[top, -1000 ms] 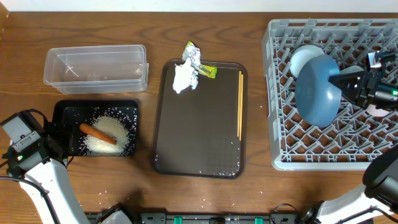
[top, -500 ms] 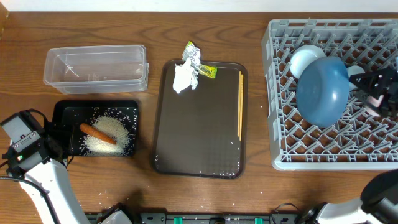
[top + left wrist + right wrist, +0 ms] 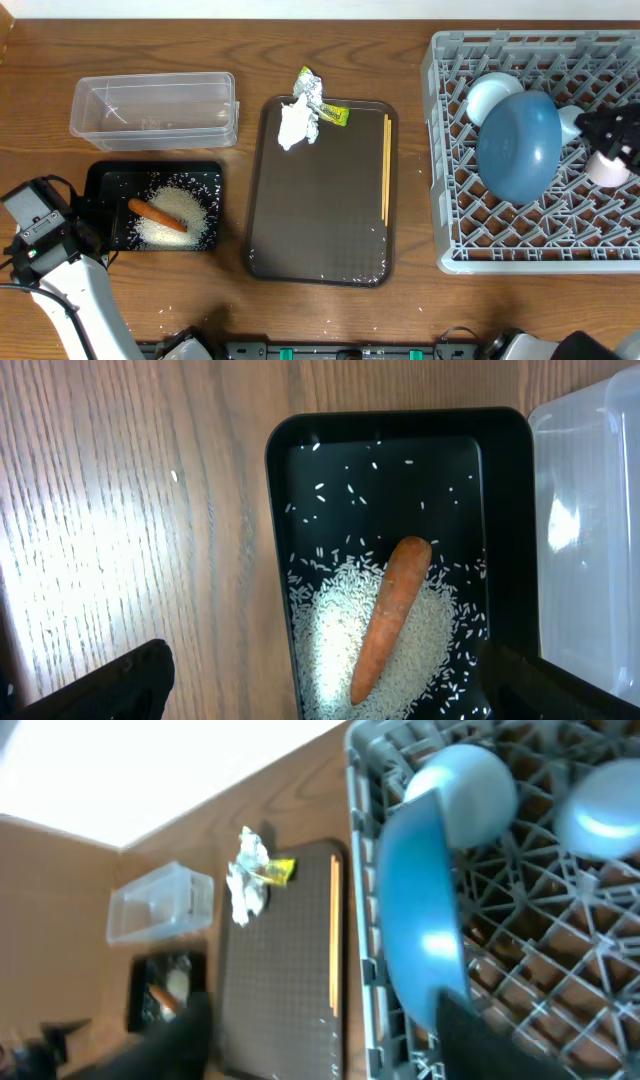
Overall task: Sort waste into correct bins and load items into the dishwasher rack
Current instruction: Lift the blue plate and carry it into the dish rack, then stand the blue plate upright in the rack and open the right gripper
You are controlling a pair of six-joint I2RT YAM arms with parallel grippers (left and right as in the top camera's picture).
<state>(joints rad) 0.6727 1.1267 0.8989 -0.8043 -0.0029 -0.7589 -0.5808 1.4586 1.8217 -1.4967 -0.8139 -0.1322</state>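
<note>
While the left gripper hangs over the black bin with its fingers spread wide and nothing between them, the carrot lies on the rice inside that bin. Loose grains are scattered over the bin floor. The clear tub sits just beside the bin, on its far side.

On the brown tray the chopsticks lie along the right edge. The tissue, foil and packet are bunched at the tray's far rim.

In the rack the big bowl stands tilted on its edge among the pegs, and the small bowl is right behind it. Two cups sit further right.

The right gripper is over the rack, just beside the big bowl and between the cups. Its wrist view is blurred, but the fingers look parted and seem to grip nothing.
</note>
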